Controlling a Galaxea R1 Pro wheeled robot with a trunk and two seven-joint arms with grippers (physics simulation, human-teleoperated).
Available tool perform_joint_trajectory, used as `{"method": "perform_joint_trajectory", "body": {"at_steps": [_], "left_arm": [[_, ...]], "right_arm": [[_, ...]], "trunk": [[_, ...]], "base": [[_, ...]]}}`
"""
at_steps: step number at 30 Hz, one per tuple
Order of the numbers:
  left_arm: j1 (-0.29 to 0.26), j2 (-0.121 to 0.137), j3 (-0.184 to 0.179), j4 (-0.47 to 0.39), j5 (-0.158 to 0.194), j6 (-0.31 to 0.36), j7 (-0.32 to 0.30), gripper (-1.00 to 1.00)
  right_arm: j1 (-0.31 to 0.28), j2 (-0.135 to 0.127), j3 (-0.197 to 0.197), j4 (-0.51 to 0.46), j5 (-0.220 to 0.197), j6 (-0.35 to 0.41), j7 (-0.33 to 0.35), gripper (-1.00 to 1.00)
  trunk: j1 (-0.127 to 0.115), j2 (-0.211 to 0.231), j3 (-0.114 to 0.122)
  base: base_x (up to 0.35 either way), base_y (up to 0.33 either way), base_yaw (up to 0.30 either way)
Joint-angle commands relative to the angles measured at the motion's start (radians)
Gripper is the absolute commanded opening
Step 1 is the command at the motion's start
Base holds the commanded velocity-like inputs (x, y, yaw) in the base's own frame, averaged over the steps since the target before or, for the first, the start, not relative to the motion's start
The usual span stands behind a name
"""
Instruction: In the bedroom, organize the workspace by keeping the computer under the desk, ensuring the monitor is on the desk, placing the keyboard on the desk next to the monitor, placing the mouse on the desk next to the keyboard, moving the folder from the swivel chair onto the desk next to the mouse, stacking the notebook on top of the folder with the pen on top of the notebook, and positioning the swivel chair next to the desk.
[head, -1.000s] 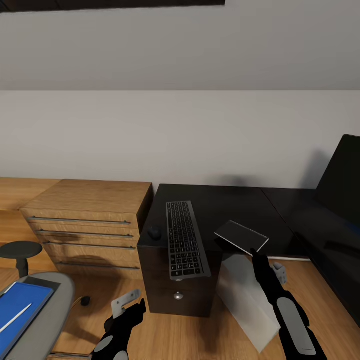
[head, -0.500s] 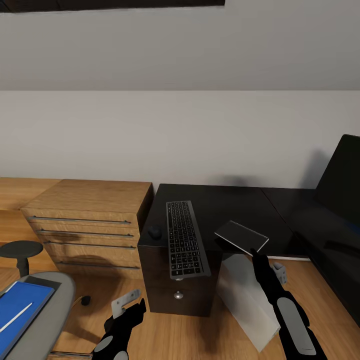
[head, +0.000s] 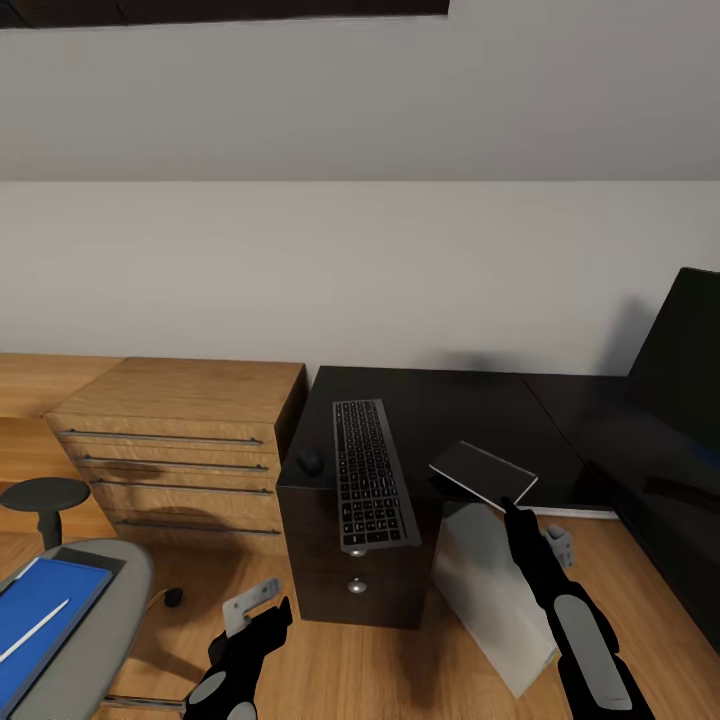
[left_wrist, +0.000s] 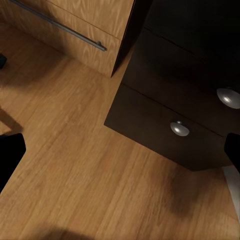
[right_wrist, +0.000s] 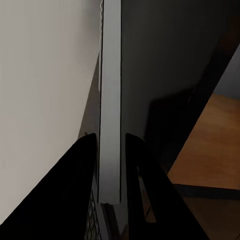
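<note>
Holding notebook (head: 483, 473) — right claw (head: 508, 506) pinching its edge above the counter (head: 470, 410).
Keyboard (head: 371, 476) overhangs the counter's front; left claw (head: 262, 607) low over floor — grip unclear.

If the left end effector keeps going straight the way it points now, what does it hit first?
Probably the wooden floor just short of the desk: the left end effector points down at bare boards in front of the drawer unit. Depth is unclear.
</note>
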Motion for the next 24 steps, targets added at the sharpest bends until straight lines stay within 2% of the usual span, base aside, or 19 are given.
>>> {"method": "perform_joint_trajectory", "body": {"at_steps": [1,7,8,24], "left_arm": [[-0.001,0.001,-0.003,-0.002,0.004,0.004,0.007,1.00],[-0.001,0.001,-0.003,-0.002,0.004,0.003,0.007,1.00],[-0.001,0.001,-0.003,-0.002,0.004,0.004,0.007,1.00],[-0.001,0.001,-0.002,0.000,0.004,0.004,0.007,1.00]], "right_arm": [[-0.001,0.001,-0.004,0.000,-0.010,0.008,0.006,-1.00],[0.000,0.001,-0.004,0.000,-0.010,0.008,0.005,-1.00],[0.000,0.001,-0.004,0.000,-0.010,0.008,0.005,1.00],[0.000,0.001,-0.004,0.000,-0.010,0.008,0.005,1.00]], "trunk": [[0.000,-0.001,-0.001],[0.000,-0.001,-0.001],[0.000,-0.001,-0.001],[0.000,-0.001,-0.001]], "base": [[-0.002,0.000,0.000],[0.000,0.000,0.000],[0.000,0.000,0.000],[0.000,0.000,0.000]]}}
